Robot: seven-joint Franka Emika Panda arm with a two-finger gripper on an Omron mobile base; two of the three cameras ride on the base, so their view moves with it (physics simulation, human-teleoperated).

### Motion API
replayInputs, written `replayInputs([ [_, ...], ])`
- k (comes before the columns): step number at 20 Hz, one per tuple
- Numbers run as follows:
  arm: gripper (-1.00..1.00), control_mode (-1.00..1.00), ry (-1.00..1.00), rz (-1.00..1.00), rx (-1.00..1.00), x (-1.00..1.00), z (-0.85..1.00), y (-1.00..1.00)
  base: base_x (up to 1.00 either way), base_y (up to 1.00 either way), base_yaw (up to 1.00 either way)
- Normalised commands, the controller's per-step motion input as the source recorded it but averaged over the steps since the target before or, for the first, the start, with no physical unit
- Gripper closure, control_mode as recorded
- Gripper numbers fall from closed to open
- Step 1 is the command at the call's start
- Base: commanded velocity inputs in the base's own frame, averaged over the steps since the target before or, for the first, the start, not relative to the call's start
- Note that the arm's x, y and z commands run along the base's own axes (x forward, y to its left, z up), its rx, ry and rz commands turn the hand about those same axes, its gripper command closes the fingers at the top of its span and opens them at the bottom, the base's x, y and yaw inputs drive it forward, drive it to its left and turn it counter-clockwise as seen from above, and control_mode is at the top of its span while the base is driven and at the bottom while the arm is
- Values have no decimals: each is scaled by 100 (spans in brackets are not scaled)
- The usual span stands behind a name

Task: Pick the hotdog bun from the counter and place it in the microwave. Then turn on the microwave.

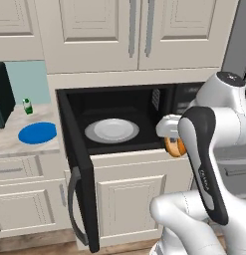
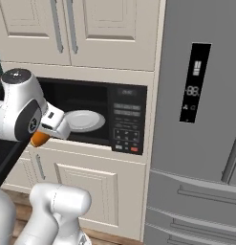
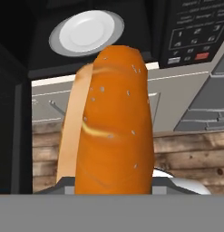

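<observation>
1. microwave [image 1: 119,127] is the landmark: black, built into cream cabinets, door [image 1: 79,184] swung wide open toward its left, handle on the door's outer edge.
2. white round plate [image 1: 112,130] lies flat on the microwave floor, centre of the cavity.
3. hotdog bun [image 3: 111,122] is in the gripper [image 1: 172,142], held in the air just outside the microwave's front opening, toward its right lower corner, lower than the plate. not inside the cavity, not touching the plate.
4. jaws are closed on the hotdog bun; in the hand view the bun stands up from between them, orange with a paler tan side on its left, and blocks most of the fingers.
5. from the right base view the bun [image 2: 39,138] peeks out orange under the white hand, left of the microwave's button panel [image 2: 126,127].
6. counter [image 1: 10,142], beige stone, lies left of the microwave; a round blue plate [image 1: 37,133] sits on it near the open door, a small green-capped bottle [image 1: 27,106] behind that, a dark green appliance [image 1: 2,94] further left.
7. grey fridge [image 2: 200,119] stands right of the microwave.
</observation>
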Motion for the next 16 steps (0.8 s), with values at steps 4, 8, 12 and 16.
replayInputs([
  [4,100,-100,-6,0,0,0,0,4,0,0,0],
  [8,100,-100,-16,2,0,8,-1,4,0,0,0],
  [12,100,-100,-11,2,0,56,-2,1,0,0,0],
  [16,100,-100,-2,3,3,81,-6,0,0,0,0],
])
